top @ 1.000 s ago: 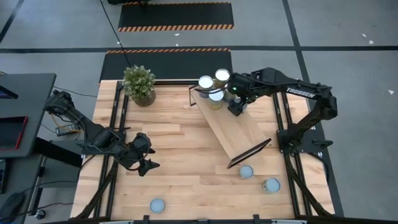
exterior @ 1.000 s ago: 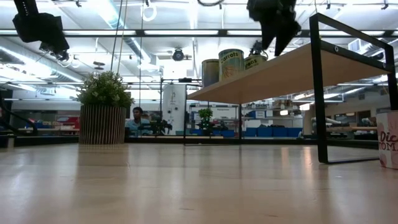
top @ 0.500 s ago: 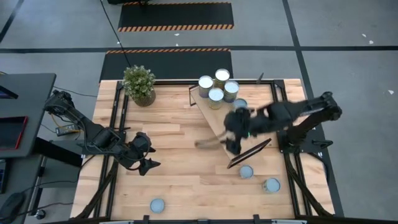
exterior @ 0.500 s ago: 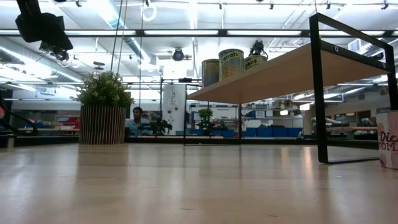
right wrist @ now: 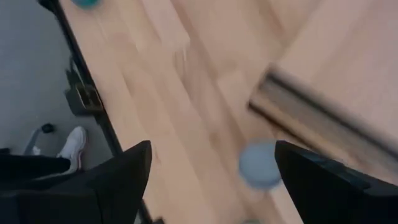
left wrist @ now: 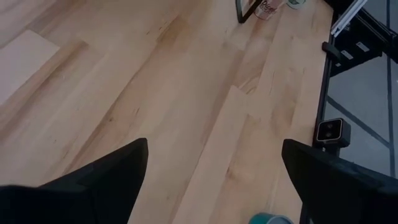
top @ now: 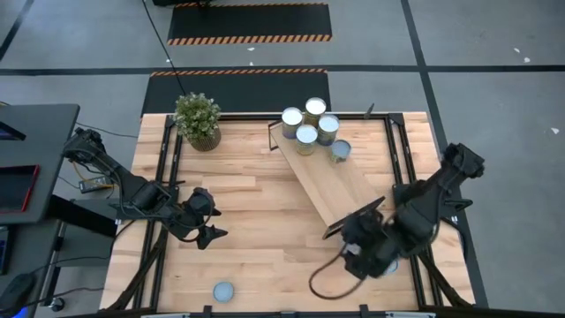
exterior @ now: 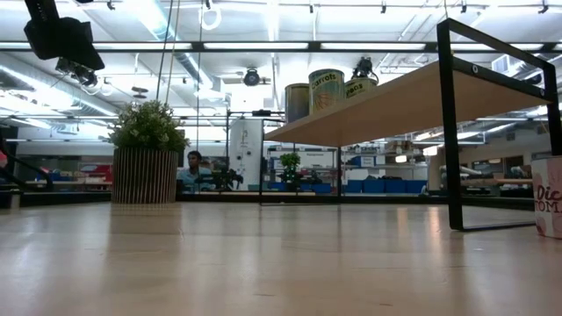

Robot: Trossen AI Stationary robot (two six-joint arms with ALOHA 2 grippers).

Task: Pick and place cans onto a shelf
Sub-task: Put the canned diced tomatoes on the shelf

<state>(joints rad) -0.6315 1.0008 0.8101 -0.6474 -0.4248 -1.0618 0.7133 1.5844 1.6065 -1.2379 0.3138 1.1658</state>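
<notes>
The shelf point(top: 340, 181) lies slantwise across the table's right half. Several cans point(top: 309, 124) stand together on its far end, and one more point(top: 340, 150) stands just beside them. A blue-grey can point(top: 223, 291) stands on the table near the front edge. My right gripper point(top: 350, 256) hovers open off the shelf's near end, above a blue-grey can point(right wrist: 261, 163) on the table. My left gripper point(top: 209, 234) waits open over the table's left half, with nothing between its fingers.
A potted plant point(top: 197, 119) stands at the far left corner. The shelf's black end bracket point(top: 353, 216) rises close by my right gripper. A labelled can point(exterior: 549, 197) stands at the right in the low view. Bare wood lies between the two arms.
My right gripper has swung from the cans on the shelf's far end toward the table's near edge, turning as it went, and now hangs past the shelf's near end. The cans on the shelf stand unmoved.
</notes>
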